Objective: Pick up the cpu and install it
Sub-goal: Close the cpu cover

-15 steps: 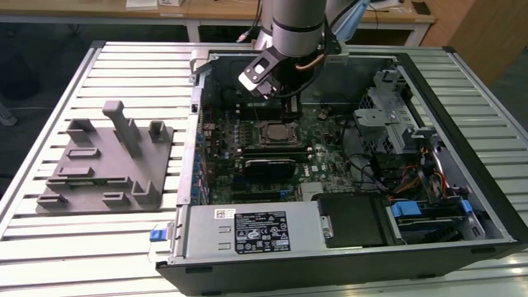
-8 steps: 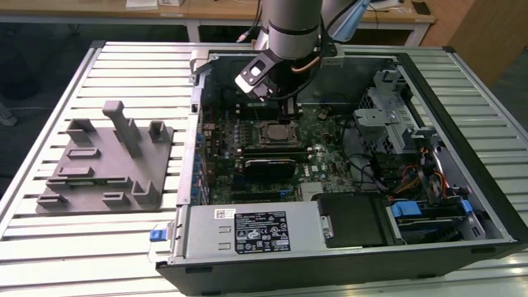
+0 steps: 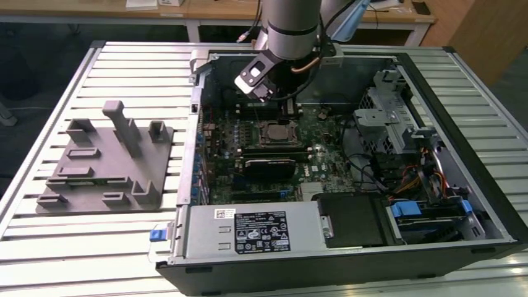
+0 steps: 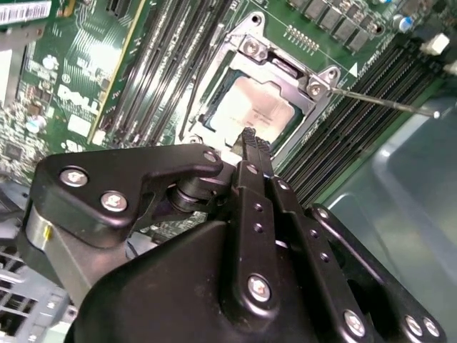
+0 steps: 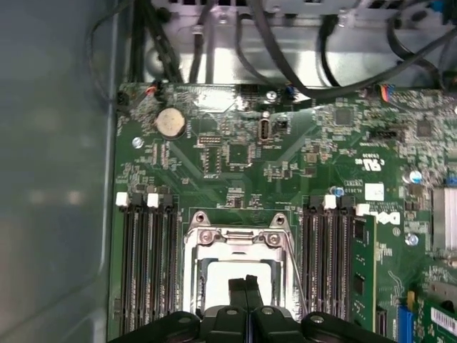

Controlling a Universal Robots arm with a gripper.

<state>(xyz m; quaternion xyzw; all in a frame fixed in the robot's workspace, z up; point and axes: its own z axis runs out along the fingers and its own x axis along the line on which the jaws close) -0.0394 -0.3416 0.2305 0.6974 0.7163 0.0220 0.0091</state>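
Observation:
The cpu point(image 4: 255, 107) is a small square chip with a silvery top, lying flat inside the metal socket frame point(image 4: 251, 48) on the green motherboard point(image 5: 235, 153). In the exterior view the socket point(image 3: 276, 131) sits at the middle of the open computer case point(image 3: 462, 185), just below the arm's wrist point(image 3: 266, 74). My gripper point(image 4: 249, 137) hangs directly over the cpu's edge, with both black fingers pressed together and nothing between them. In the first wrist view the gripper point(image 5: 245, 281) covers part of the cpu point(image 5: 214, 282). Whether the tips touch the chip cannot be told.
A thin socket lever point(image 4: 385, 104) sticks out sideways from the frame. Memory slots point(image 5: 146, 264) flank the socket, and black cables point(image 5: 285, 64) cross the case wall. A black glossy block point(image 3: 268, 168) lies below the socket. A grey tray with posts point(image 3: 107, 161) stands on the slatted table at the exterior view's left.

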